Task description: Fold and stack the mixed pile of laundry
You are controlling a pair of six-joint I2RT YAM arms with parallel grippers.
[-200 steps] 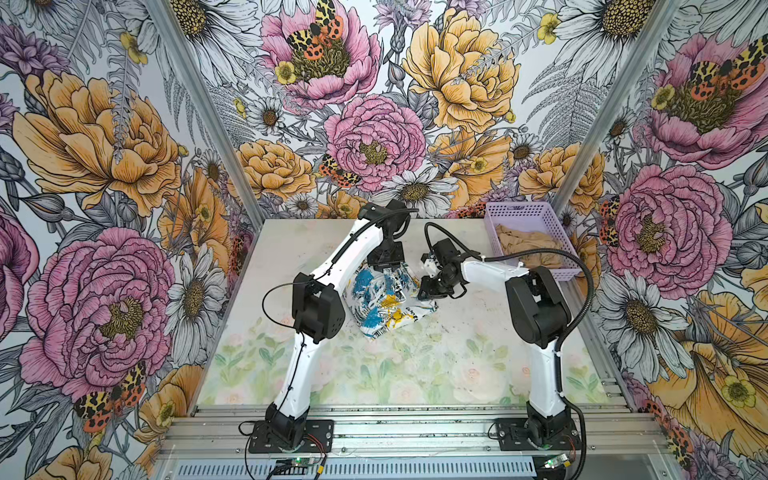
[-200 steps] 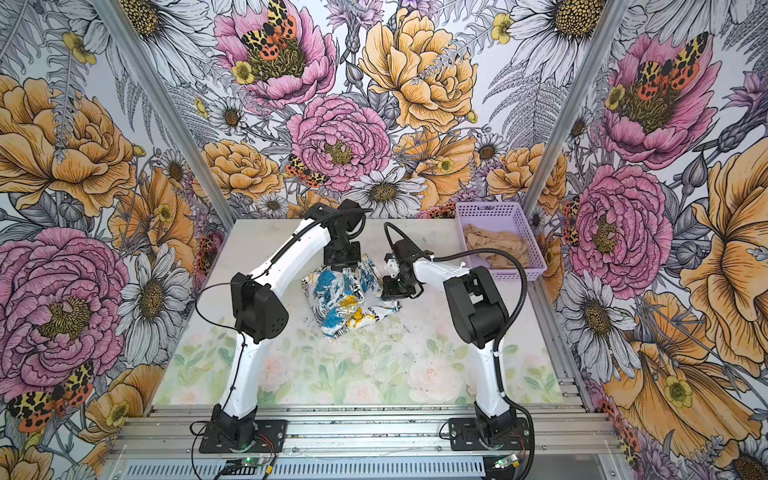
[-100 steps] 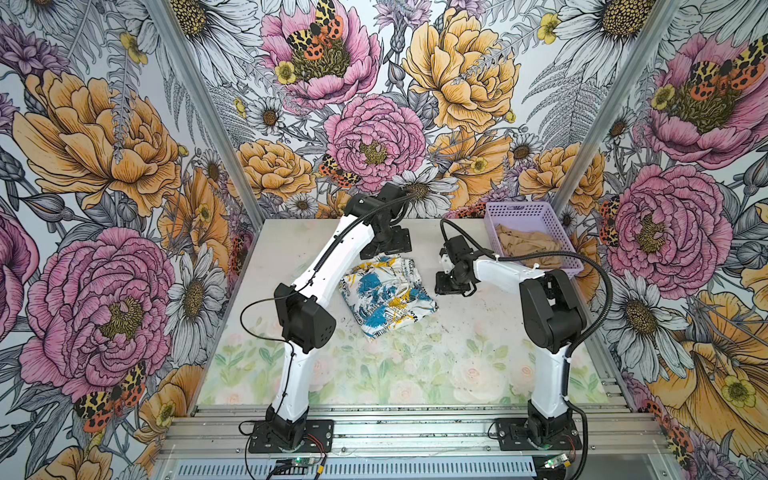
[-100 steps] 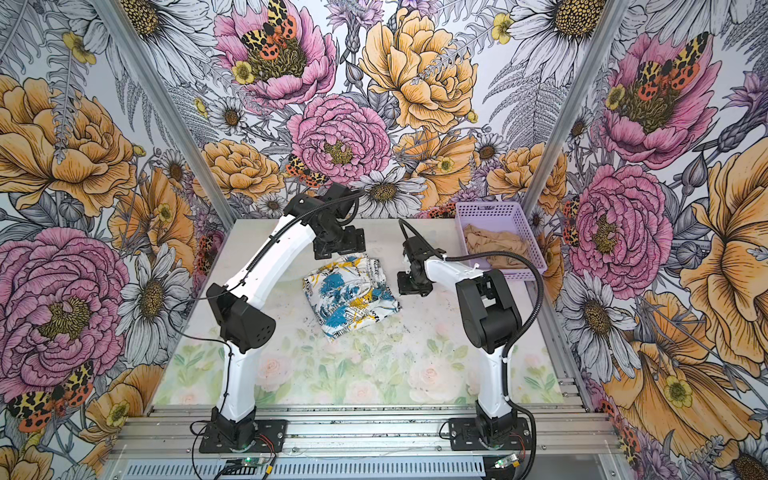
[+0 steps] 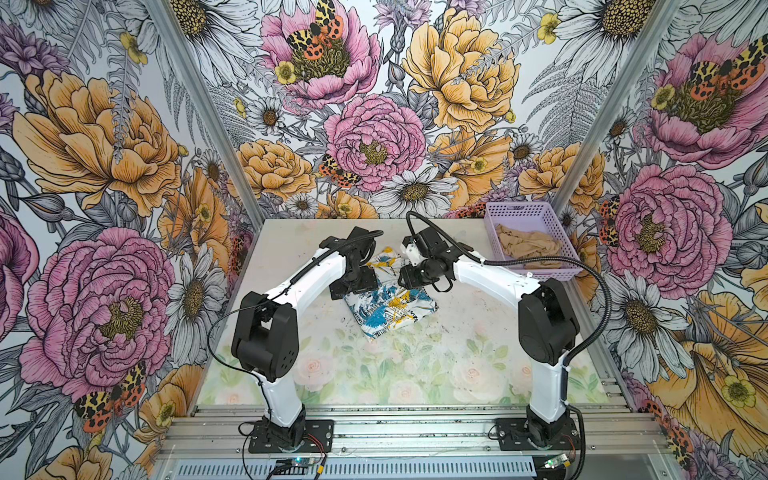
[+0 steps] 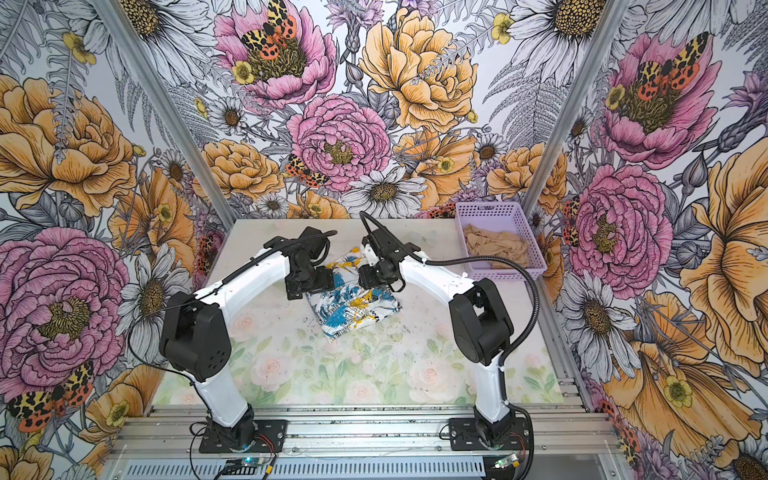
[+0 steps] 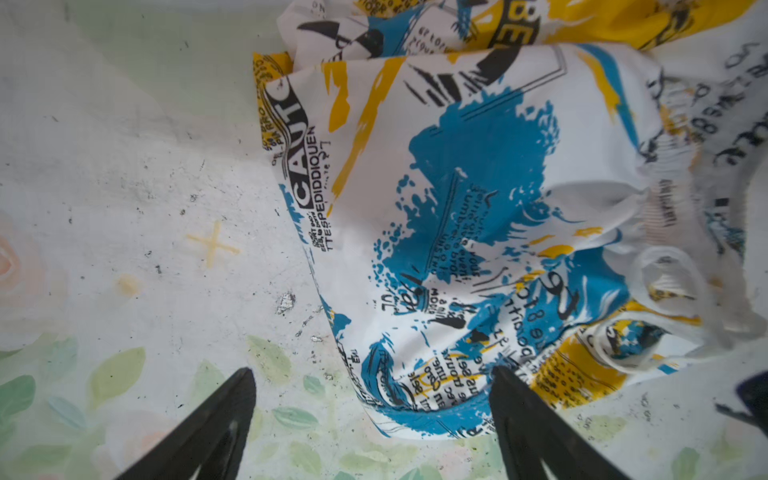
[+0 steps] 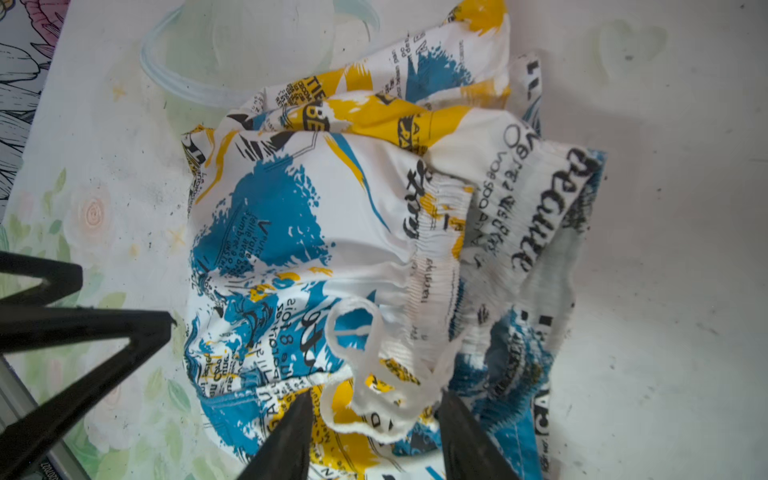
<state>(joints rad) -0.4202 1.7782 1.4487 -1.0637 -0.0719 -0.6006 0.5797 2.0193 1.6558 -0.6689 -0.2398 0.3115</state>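
The white garment with blue and yellow patches and black lettering (image 5: 390, 305) (image 6: 353, 305) lies folded mid-table, its far edge rumpled. My left gripper (image 5: 353, 286) (image 7: 371, 370) hangs open over the garment's left side. One of its fingers (image 7: 224, 415) is over bare table, the other over the cloth. My right gripper (image 5: 411, 276) (image 8: 376, 395) is open above the elastic waistband, with the white drawstring loop (image 8: 374, 374) lying loose between its jaws. The tan garment (image 5: 528, 247) (image 6: 494, 247) lies crumpled in the basket.
The lavender perforated basket (image 5: 519, 206) (image 6: 488, 206) stands at the table's back right corner. Flowered walls close in the table (image 5: 374, 374) on three sides. The arm bases sit on the metal rail at the front.
Both grippers let go of the printed garment and drew back while it settled flat. They have since come back over its far part, jaws wider than before.
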